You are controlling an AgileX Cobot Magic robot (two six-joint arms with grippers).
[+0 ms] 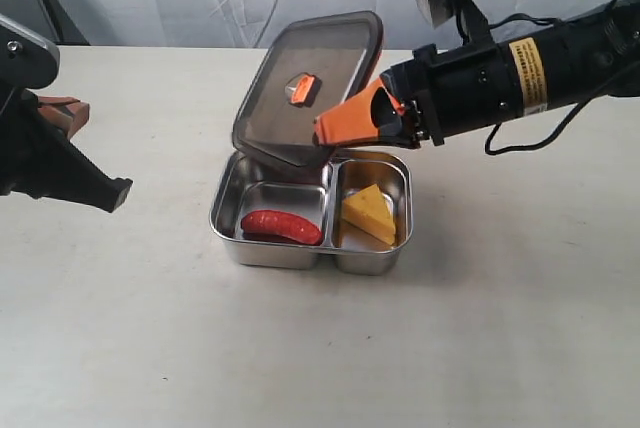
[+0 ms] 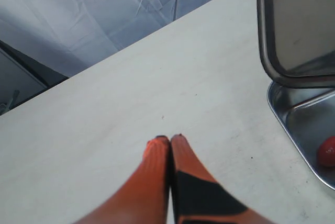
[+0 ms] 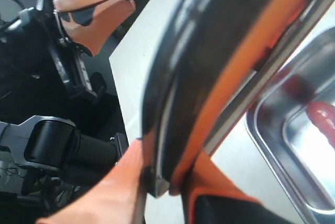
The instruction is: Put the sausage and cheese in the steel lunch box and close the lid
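With the right gripper clamping one edge of the tilted lid and the left gripper closed, empty, level the lid squarely over the box before pressing down.

Right tool clamps the lid edge, one orange finger on each side. Lid tilted, dark rim, orange seal facing the box. Sausage blurred inside the box. Left tool in background beyond the worktop, fingers together.
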